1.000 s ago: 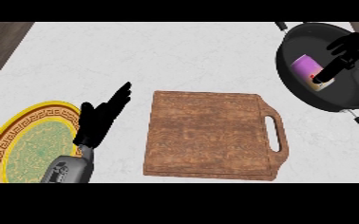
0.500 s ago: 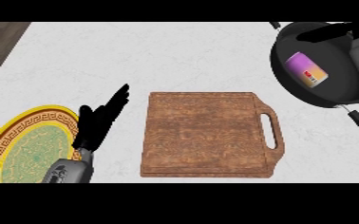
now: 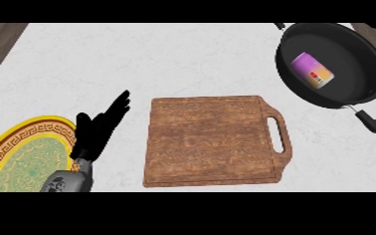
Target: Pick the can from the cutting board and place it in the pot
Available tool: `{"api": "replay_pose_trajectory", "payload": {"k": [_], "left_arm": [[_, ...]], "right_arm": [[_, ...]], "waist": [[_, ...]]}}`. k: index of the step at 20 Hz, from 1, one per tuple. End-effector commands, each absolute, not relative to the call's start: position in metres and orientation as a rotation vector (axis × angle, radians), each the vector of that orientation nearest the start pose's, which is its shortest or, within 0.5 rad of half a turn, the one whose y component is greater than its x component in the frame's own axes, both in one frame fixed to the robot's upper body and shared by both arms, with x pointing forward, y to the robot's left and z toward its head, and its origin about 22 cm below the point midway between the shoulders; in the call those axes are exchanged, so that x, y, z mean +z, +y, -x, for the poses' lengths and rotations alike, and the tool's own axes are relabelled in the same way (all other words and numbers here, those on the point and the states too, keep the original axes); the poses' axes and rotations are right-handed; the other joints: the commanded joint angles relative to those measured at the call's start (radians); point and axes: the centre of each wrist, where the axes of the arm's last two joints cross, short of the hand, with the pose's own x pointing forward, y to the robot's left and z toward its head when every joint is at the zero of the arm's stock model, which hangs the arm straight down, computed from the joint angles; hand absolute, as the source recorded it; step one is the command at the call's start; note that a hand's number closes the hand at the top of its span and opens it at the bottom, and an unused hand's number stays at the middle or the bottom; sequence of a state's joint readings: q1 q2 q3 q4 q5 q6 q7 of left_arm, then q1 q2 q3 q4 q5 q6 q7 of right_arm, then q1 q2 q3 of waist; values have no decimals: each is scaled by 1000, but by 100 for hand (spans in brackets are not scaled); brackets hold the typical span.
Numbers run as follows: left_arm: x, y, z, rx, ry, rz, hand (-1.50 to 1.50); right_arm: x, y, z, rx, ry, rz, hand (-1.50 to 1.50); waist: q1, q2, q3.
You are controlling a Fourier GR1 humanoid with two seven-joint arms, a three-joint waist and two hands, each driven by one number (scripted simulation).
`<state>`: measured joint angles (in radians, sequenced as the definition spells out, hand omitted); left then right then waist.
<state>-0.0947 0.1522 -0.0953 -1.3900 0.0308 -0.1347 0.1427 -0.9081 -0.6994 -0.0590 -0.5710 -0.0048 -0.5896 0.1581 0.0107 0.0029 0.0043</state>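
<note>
The purple can (image 3: 314, 70) lies on its side inside the black pot (image 3: 294, 40) at the upper right. The wooden cutting board (image 3: 213, 139) sits mid-counter with its handle to the right and nothing on it. My left hand (image 3: 99, 129) rests open at the lower left, fingers pointing up, just left of the board. My right hand shows nowhere in the head view.
A yellow-rimmed green plate (image 3: 33, 154) lies at the lower left, partly under my left forearm. The pot's handle (image 3: 363, 117) sticks out toward the right edge. A dark strip of counter edge shows at the upper left.
My right hand, which was over the can in the pot, has let go and left the view. The can stays lying in the pot. The left hand has not moved.
</note>
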Motion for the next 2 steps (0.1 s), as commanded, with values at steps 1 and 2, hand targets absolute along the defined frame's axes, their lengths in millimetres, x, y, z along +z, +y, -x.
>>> {"api": "replay_pose_trajectory", "payload": {"k": [1, 2], "left_arm": [[-24, 248, -263, -276, -1287, 41, 0], [-25, 247, -256, -278, -1275, 38, 0]], "right_arm": [[163, -438, -390, -470, -1499, 1040, -150], [151, -438, -383, -448, -1518, 1036, -150]], "waist": [[-10, 2, -3], [-15, -3, -3]]}}
